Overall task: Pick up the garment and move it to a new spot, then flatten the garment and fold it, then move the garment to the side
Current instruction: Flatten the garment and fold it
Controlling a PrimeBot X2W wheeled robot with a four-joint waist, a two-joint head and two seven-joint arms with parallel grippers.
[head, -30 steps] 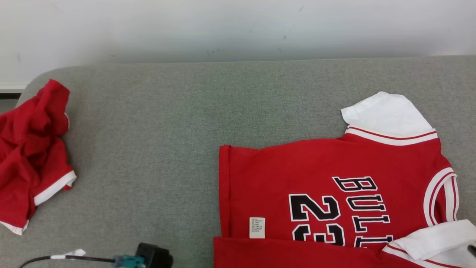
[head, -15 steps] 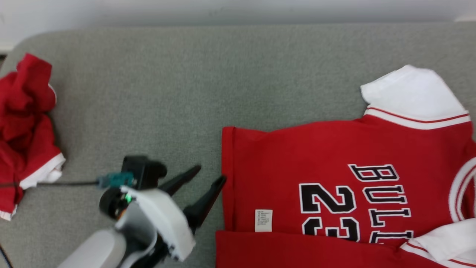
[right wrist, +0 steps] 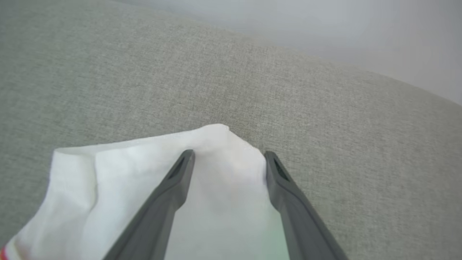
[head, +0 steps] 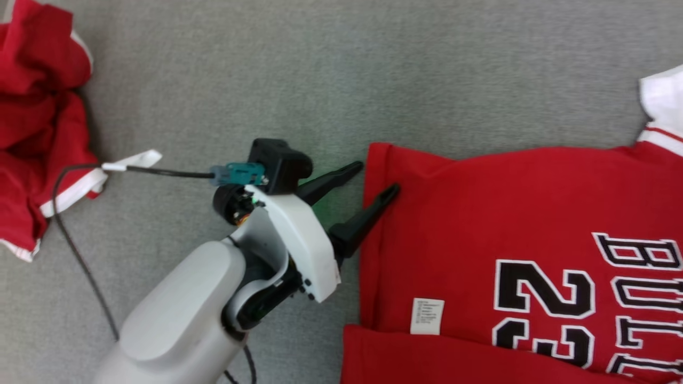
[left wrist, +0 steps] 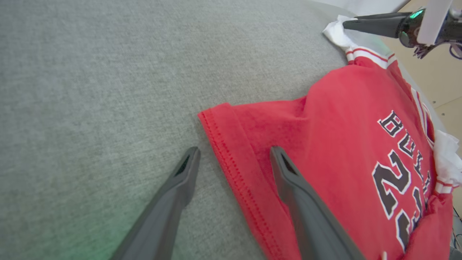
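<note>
left claw [head: 378,176]: wide open, straddling the hem [left wrist: 227,159] of the red bulls jersey [head: 480,213], pointing 2 o'clock
right claw [right wrist: 230,154]: wide too, over its white sleeve [right wrist: 119,169]

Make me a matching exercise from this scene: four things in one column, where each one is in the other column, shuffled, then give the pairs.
1 left gripper
2 right gripper
3 crumpled red garment
4 white label

A on the red jersey, beside the black number
B open over the white sleeve
C far left on the grey surface
D open, fingers either side of the red hem

Pairs: 1-D, 2-B, 3-C, 4-A
</note>
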